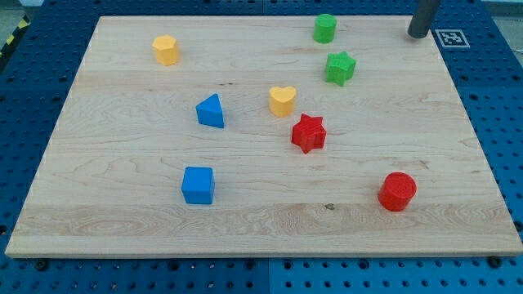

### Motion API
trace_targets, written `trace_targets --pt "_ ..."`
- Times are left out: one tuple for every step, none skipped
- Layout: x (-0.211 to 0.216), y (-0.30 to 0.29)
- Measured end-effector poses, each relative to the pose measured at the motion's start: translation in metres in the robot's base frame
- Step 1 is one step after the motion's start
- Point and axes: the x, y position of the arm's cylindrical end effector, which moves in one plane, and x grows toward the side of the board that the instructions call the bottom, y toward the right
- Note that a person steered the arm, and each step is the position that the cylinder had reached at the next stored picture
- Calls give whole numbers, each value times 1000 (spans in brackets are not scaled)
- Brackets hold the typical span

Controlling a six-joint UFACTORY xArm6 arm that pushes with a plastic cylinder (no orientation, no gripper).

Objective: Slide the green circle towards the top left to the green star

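Note:
The green circle [325, 28] stands near the view's top, right of centre. The green star [340, 68] lies just below it and slightly to the right, a small gap between them. My tip [417, 34] is the lower end of the dark rod at the view's top right, on the board near its top edge. It is well to the right of the green circle and up-right of the green star, touching no block.
A yellow hexagon-like block [166, 50] sits at top left. A blue triangle [211, 111], yellow heart [282, 101] and red star [308, 132] sit mid-board. A blue cube [198, 184] and red circle [397, 191] lie lower. A marker tag [451, 37] is at the top right corner.

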Motion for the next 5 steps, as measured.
trace_targets --pt "0 0" --pt "0 -5" --pt "-8 -39" --pt "-36 -71" --pt "-48 -121"
